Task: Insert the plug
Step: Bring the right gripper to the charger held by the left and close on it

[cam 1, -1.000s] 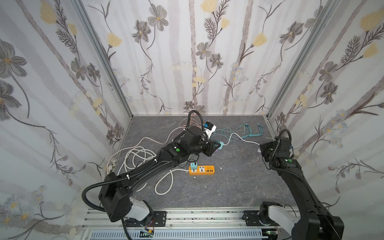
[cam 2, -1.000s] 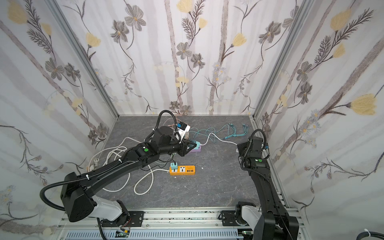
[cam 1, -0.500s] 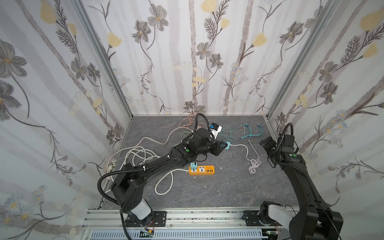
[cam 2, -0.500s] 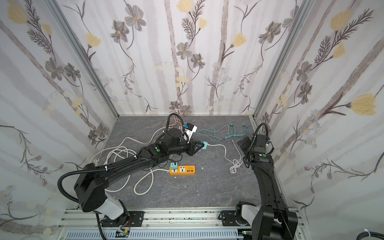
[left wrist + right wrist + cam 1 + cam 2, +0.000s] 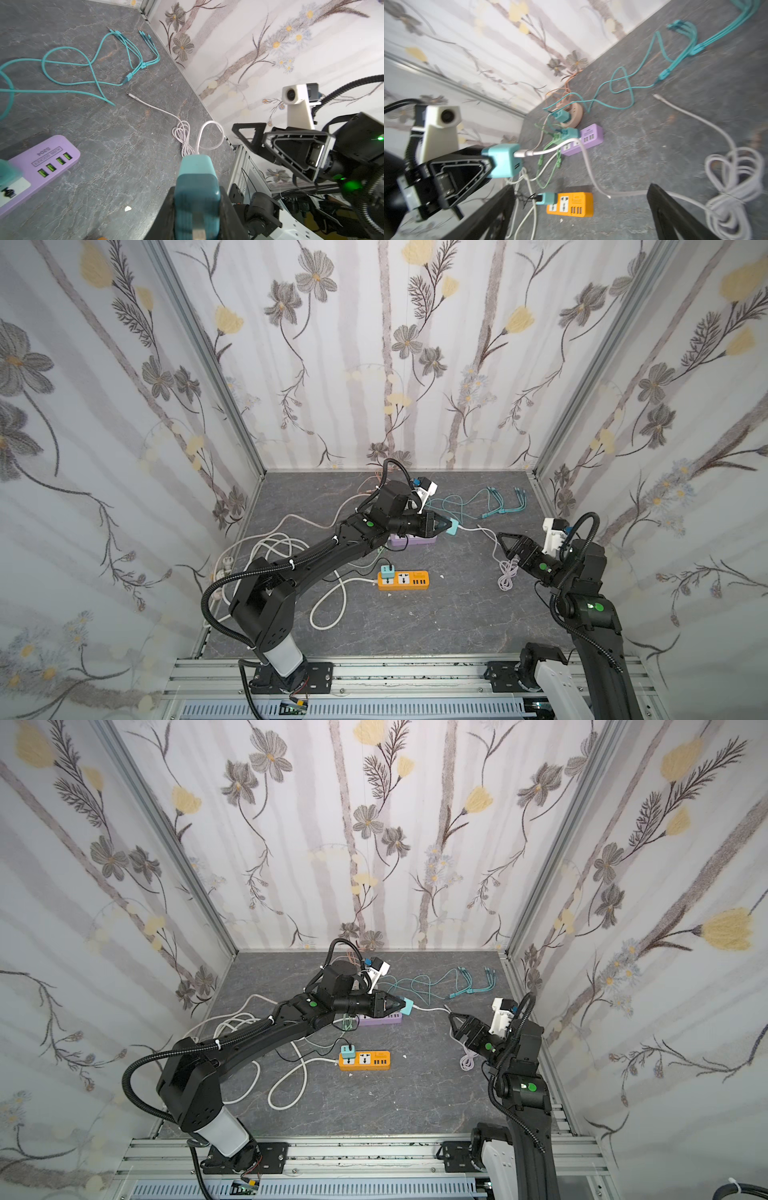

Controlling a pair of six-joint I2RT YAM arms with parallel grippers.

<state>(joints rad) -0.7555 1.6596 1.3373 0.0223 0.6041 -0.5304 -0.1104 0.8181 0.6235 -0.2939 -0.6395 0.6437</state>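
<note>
My left gripper (image 5: 446, 524) is shut on a teal plug (image 5: 453, 527), held well above the floor past the end of a purple power strip (image 5: 415, 540). The left wrist view shows the plug (image 5: 196, 176) squeezed between both fingers. A white cable (image 5: 542, 152) leaves its USB port and runs to a coil (image 5: 507, 574) on the floor. The orange power strip (image 5: 409, 580) lies nearer the front with another teal plug (image 5: 388, 571) in its left socket. My right gripper (image 5: 509, 545) stands open over the coil, holding nothing.
A teal multi-head cable (image 5: 498, 499) sprawls at the back right. A round beige socket (image 5: 571, 116) sits behind the purple strip. Thick white cords (image 5: 266, 547) loop on the left. A thin green cable (image 5: 548, 164) lies between the strips. Walls close three sides.
My right gripper has opened and let go of the white cable, whose coil now lies on the floor. My left gripper has carried the teal plug to the right.
</note>
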